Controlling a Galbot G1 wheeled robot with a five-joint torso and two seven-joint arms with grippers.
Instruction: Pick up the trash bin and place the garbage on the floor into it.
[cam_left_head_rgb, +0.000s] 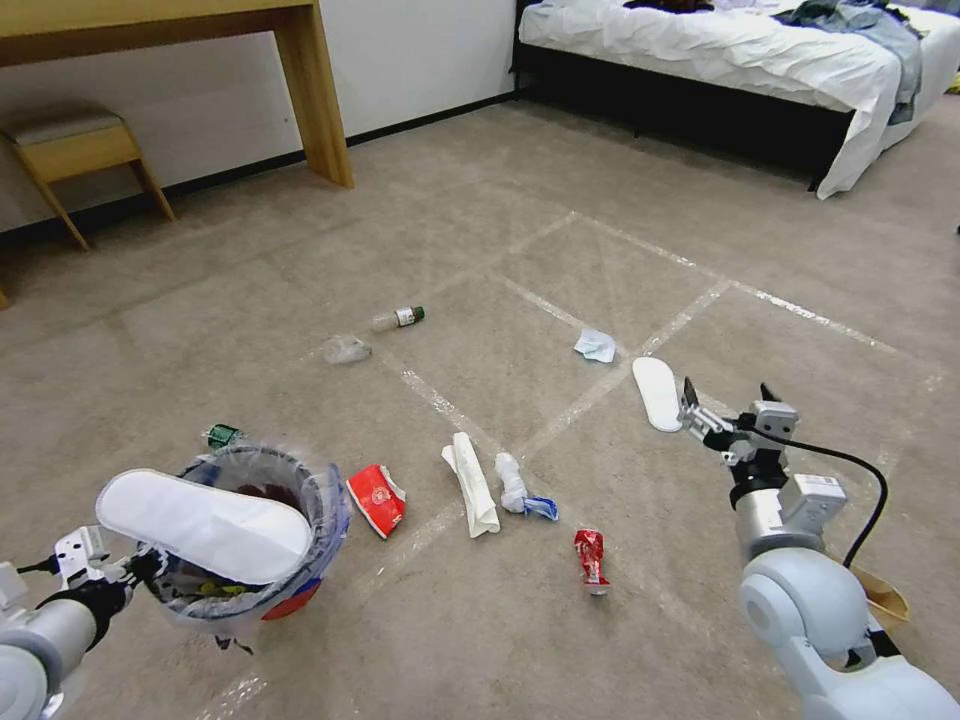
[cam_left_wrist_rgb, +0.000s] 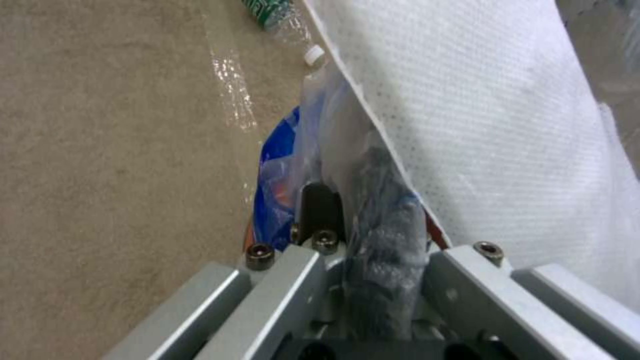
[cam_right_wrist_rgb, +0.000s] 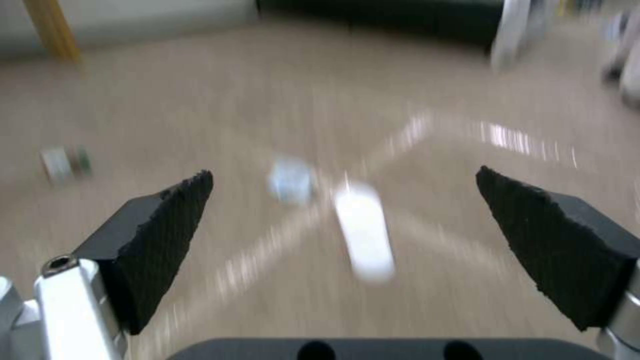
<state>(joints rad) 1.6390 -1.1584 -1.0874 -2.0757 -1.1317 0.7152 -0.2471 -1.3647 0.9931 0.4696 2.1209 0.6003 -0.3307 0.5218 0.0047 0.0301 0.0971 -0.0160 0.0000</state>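
The red trash bin (cam_left_head_rgb: 293, 604) with its clear blue-printed bag hangs at the lower left, and my left gripper (cam_left_head_rgb: 135, 572) is shut on its near rim. A flat white slipper-shaped piece (cam_left_head_rgb: 205, 525) lies across the bin's mouth. In the left wrist view the left gripper (cam_left_wrist_rgb: 360, 210) pinches the crinkled bag and rim (cam_left_wrist_rgb: 277, 165). Garbage is on the carpet: a flattened red cup (cam_left_head_rgb: 377, 498), a white paper roll (cam_left_head_rgb: 473, 495), a tissue wad (cam_left_head_rgb: 518, 485), a crushed red can (cam_left_head_rgb: 590, 558). My right gripper (cam_left_head_rgb: 725, 405) hovers open beside a second white piece (cam_left_head_rgb: 657, 393).
Farther off lie a clear bottle (cam_left_head_rgb: 398, 318), crumpled plastic (cam_left_head_rgb: 347, 349) and a tissue (cam_left_head_rgb: 596, 345). A green-labelled bottle (cam_left_head_rgb: 222, 436) lies behind the bin. A brown paper scrap (cam_left_head_rgb: 885, 597) is by my right arm. A wooden desk leg (cam_left_head_rgb: 315, 100), a stool (cam_left_head_rgb: 80, 150) and a bed (cam_left_head_rgb: 740, 70) border the floor.
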